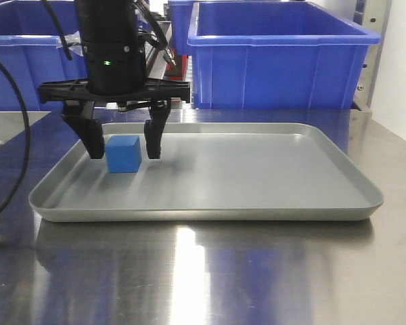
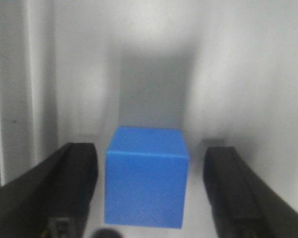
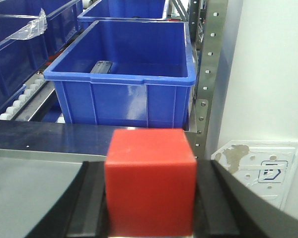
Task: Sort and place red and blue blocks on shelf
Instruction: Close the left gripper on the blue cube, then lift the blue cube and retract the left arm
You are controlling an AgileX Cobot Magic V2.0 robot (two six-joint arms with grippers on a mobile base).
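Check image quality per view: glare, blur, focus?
Front view: sharp, glare streaks on the brushed steel tabletop. Left wrist view: soft throughout, dim shadow behind the small blue cube. Right wrist view: solid red cube blurred, large blue plastic bin sharp.

Left gripper (image 1: pixel 125 155): matte black, wedge fingers (image 1: pixel 91 135); black cylindrical wrist (image 1: pixel 111 40), green LED (image 1: pixel 107 63), black cables (image 1: pixel 27 135).

Low front and close left-wrist views share the blue block (image 1: pixel 124 154); right-wrist faces the shelf (image 3: pixel 204 74).
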